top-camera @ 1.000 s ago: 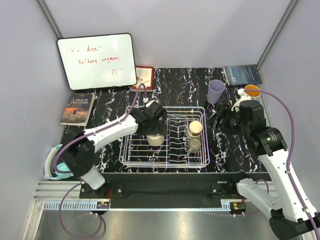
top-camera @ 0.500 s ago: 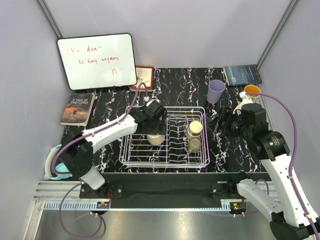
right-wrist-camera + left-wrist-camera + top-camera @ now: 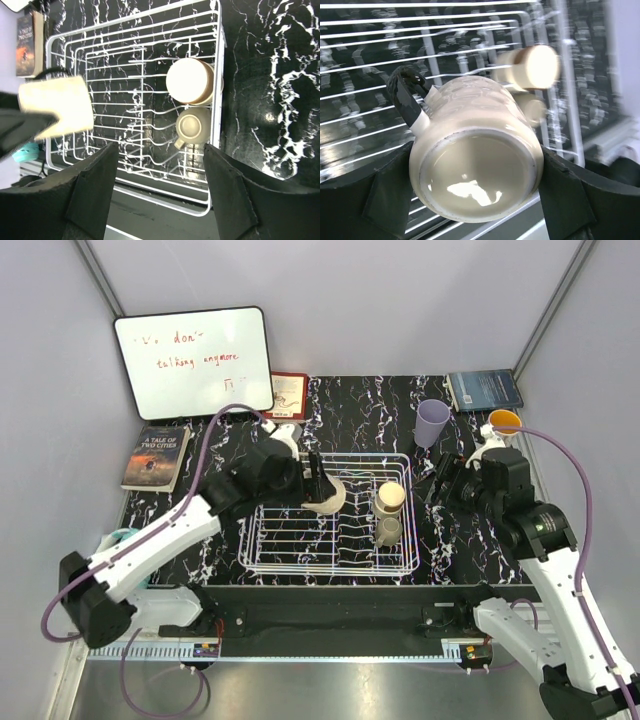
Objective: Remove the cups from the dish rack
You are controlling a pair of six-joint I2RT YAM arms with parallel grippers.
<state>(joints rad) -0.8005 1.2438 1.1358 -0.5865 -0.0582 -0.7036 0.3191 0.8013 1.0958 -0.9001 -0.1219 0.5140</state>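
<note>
risen off the dish rack (image 3: 330,563), cream cup (image 3: 475,170) tilts clamped in left hand (image 3: 320,485); right hand (image 3: 438,480) gapes empty beside its edge.

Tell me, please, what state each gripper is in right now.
Left gripper: shut on a cream cup.
Right gripper: open, holding nothing.
</note>
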